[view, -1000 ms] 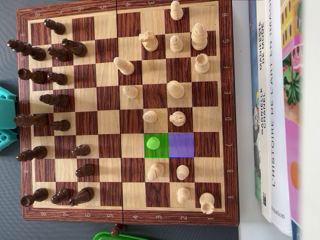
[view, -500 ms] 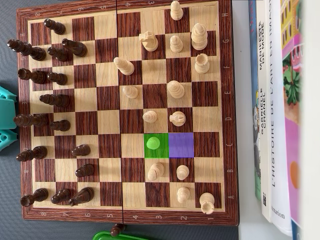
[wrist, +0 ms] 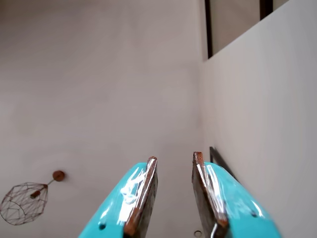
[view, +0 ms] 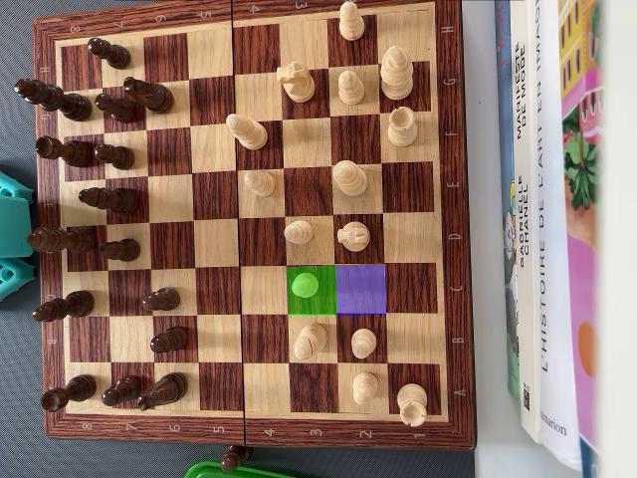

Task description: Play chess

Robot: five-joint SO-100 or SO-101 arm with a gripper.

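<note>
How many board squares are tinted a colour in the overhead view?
2: a green square holding a light pawn, and an empty purple square adjoining it on the right.

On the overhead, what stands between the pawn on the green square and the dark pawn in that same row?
In the overhead view, nothing: between the green-square pawn and the dark pawn lie two bare squares.

The tool has 2 glossy turquoise fingers with brown inner pads.
</note>
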